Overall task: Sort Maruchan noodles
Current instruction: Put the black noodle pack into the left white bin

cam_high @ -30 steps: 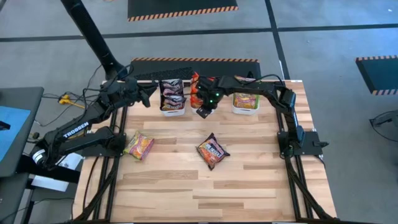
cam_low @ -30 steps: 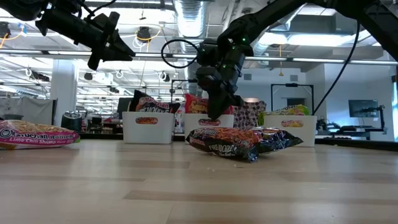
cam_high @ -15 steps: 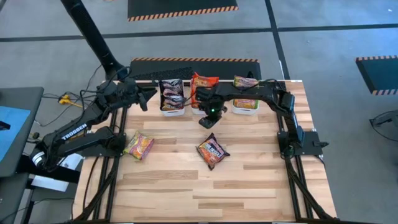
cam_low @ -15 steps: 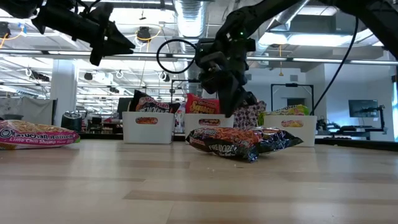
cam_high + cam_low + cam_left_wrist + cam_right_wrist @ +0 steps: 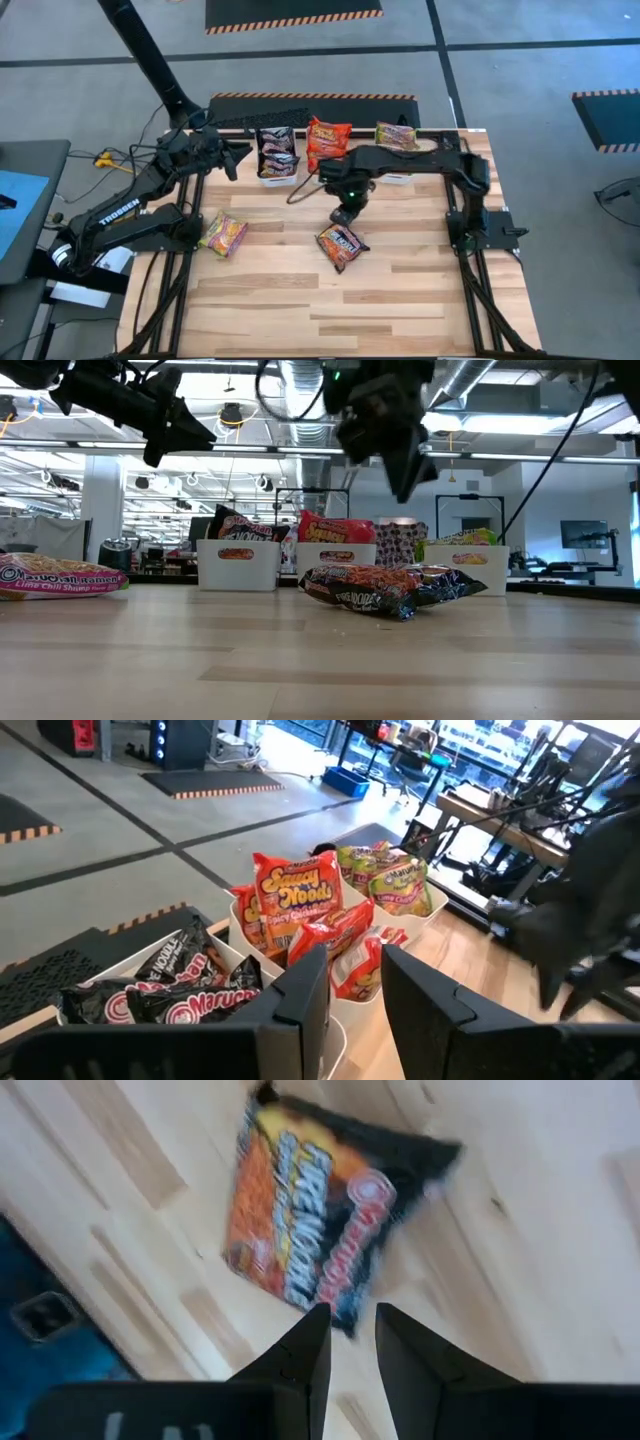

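Most crinkly noodle packets already stand in the three white plastic bins (image 5: pixel 278 172) at the table's far edge. Two are left — a dark black-and-orange crinkly packet (image 5: pixel 342 245) mid-table, and a pink-and-yellow packet (image 5: pixel 224 235) near the left side. My right gripper (image 5: pixel 343 214) hangs over the dark one, fingers a little apart, empty. My left gripper (image 5: pixel 232 158) waits by the bins, fingers slightly apart too.

lab: ceiling ducts (image 5: pixel 300 385), workbenches (image 5: pixel 570 575)
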